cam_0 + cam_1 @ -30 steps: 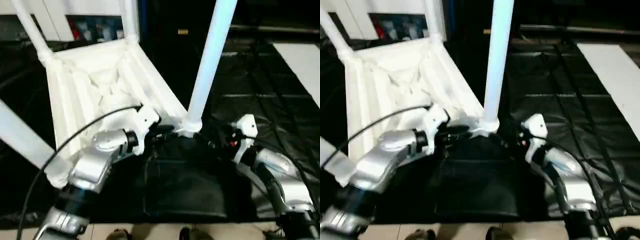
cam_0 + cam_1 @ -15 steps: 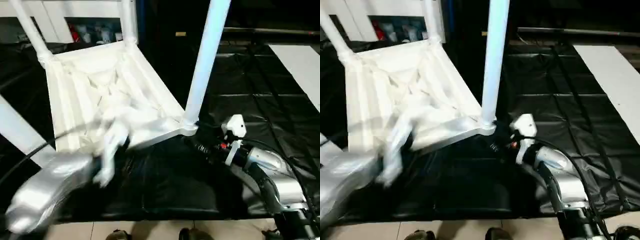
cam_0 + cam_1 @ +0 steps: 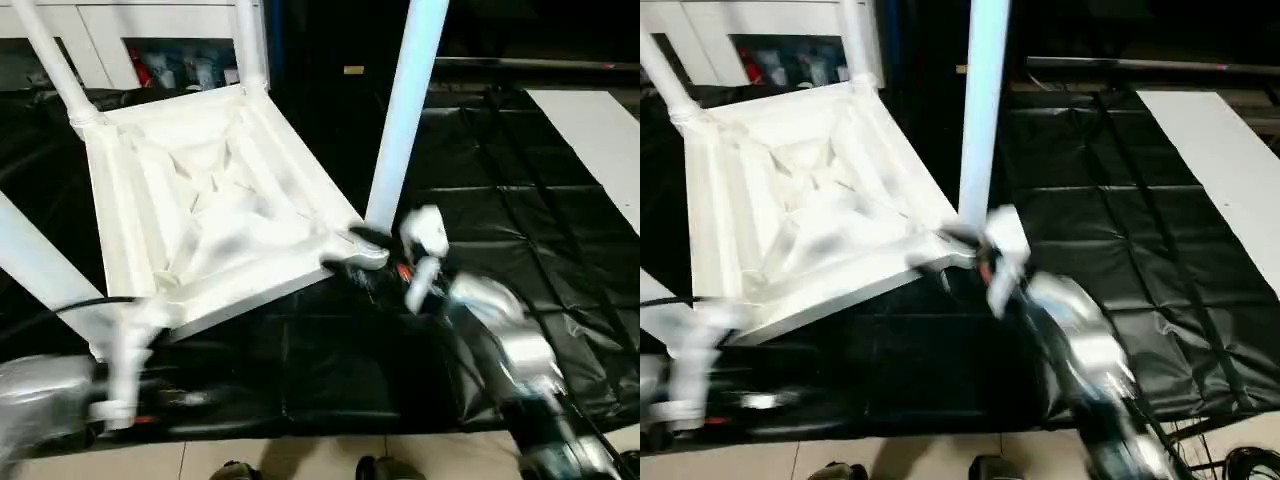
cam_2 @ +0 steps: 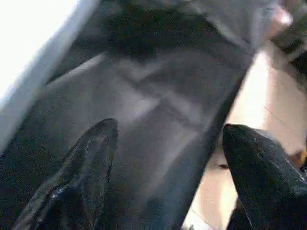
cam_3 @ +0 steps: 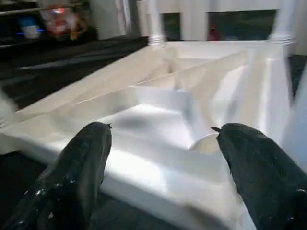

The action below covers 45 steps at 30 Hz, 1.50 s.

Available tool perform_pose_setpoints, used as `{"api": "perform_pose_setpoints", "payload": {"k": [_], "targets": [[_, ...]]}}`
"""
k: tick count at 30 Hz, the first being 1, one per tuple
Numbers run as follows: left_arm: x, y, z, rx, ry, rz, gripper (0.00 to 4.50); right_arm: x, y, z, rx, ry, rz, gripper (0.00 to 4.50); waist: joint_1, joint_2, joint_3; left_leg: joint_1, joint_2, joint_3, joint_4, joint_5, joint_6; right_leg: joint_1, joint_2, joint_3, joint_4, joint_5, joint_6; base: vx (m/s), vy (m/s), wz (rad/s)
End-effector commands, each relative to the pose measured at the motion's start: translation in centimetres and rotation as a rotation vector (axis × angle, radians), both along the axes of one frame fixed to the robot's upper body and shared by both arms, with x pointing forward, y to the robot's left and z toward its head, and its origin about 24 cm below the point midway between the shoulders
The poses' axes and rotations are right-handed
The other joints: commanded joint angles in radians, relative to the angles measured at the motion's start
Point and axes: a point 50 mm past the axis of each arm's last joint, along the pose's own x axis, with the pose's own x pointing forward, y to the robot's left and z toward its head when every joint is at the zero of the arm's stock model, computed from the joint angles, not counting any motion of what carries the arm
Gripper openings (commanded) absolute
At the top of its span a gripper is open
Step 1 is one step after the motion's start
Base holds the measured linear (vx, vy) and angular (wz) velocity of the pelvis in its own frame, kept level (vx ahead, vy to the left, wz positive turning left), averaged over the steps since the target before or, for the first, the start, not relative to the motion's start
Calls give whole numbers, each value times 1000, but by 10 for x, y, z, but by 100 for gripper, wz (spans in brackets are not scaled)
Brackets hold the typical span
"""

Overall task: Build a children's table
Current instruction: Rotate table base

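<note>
1. Head views: the tabletop (image 3: 200, 210) lies ribbed side up on a black sheet (image 3: 520, 200), legs (image 3: 400, 120) standing in its corner sockets.
2. Left wrist view: left pincer (image 4: 165, 158) spread apart, empty, over the sheet.
3. Right wrist view: right pincer (image 5: 163, 143) apart, facing the tabletop's rim.

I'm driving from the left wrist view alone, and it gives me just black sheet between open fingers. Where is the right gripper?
Observer: The right gripper is open, facing the near right corner of the tabletop.
Operator: Any leg in that corner?
Observer: Yes, a white leg stands upright in the socket there.
Operator: Which face of the top is up?
Observer: The ribbed underside.
</note>
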Motion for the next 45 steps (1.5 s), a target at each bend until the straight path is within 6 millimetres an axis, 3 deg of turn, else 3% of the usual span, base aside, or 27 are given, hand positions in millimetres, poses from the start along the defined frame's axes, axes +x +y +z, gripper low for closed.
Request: {"api": "perform_pose_setpoints", "payload": {"k": [1,3,4,7,13,16,23,27,28,34,38,39,41,45], "targets": [[-5,9,6,-13,2,16,417,8,-7,-1,7,0,-73,389,2,13,-58,11,4,7,-71,-199,35,46,-38,29,-70,-165,-212,0,0,0],[-11,17,9,-18,15,38,442,16,-10,2,29,3,-120,389,0,16,-56,9,4,6,-74,-211,35,46,-39,29,-68,-172,-224,0,0,0],[-16,22,11,-24,18,61,442,23,-14,4,28,-7,-176,389,-3,8,-54,10,6,7,-73,-227,33,44,-38,30,-70,-190,-220,0,0,0],[-22,28,14,-31,18,84,442,33,-22,5,39,-11,-267,389,3,11,-55,15,6,10,-73,-234,27,41,-38,31,-71,-201,-213,0,0,0],[-29,41,18,-33,-6,122,442,52,-51,9,37,-23,-507,389,5,9,-59,14,2,12,-68,-200,34,44,-35,31,-65,-144,-210,0,0,0],[-24,46,21,-39,-106,165,442,54,-53,8,54,-16,-495,389,3,-2,-63,8,0,13,-65,-193,46,50,-35,31,-63,-128,-207,0,0,0],[5,50,31,-136,-327,249,442,39,-48,-9,-36,16,-352,389,4,-1,-74,8,0,13,-57,-117,77,57,-35,29,-51,-27,-239,0,0,0],[28,39,37,-213,-411,227,442,32,-57,-35,-205,91,-374,389,4,-1,-76,7,0,12,-56,-131,64,59,-38,27,-49,-44,-252,0,0,0],[35,33,38,-223,-421,202,442,31,-59,-41,-242,104,-382,389,4,-1,-75,10,0,12,-57,-154,53,56,-38,27,-53,-85,-246,0,0,0],[58,19,35,-207,-456,167,442,34,-52,-43,-261,125,-401,389,8,-4,-74,11,1,12,-57,-199,27,54,-41,30,-58,-155,-225,0,0,0],[62,-2,49,-332,-463,72,442,34,-43,-47,-281,133,-368,389,6,-11,-76,8,1,11,-56,-179,22,57,-41,30,-52,-127,-228,0,0,0],[62,-2,49,-336,-463,68,442,34,-42,-47,-282,133,-368,389,8,-7,-78,8,0,11,-54,-164,21,57,-41,30,-48,-105,-238,0,0,0],[65,-22,60,-417,-459,-33,442,35,-36,-51,-298,140,-361,389,7,-13,-78,8,1,13,-54,-158,24,55,-40,29,-46,-87,-251,0,0,0],[73,-32,60,-426,-476,-51,442,37,-32,-51,-298,145,-362,389,6,-15,-77,5,0,13,-53,-150,31,59,-41,30,-47,-90,-242,0,0,0]]}}
